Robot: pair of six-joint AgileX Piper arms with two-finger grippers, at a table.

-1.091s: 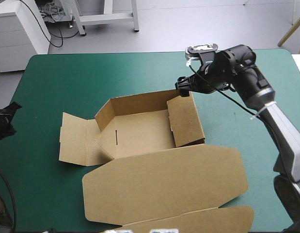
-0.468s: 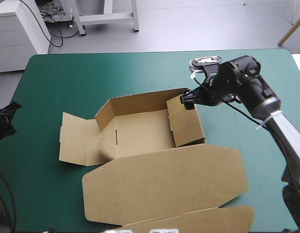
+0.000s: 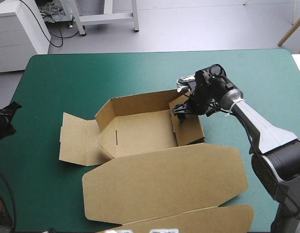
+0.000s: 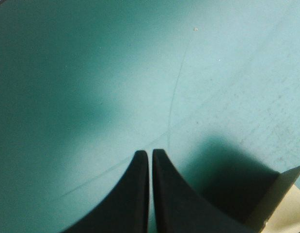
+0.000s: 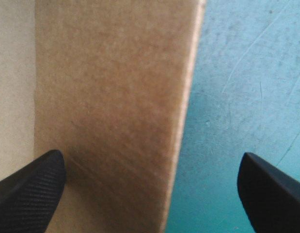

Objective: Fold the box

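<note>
1 brown box (image 3: 140, 131) sits mid-table (image 3: 57, 73), its 1 lid (image 3: 164, 182) flat toward the near edge and the tray walls up behind it. The board is thin and stiff, probably light and easily creased, so it is best gripped by a wall's top edge. 2 grippers: left gripper (image 4: 150, 154) closed at the left edge, right gripper (image 3: 181, 109) wide over the right wall (image 3: 188, 126).

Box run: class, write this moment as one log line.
box: walls partly raised, lid flat | right tool: open, astride right wall | left tool: shut, over teal-green cover
</note>
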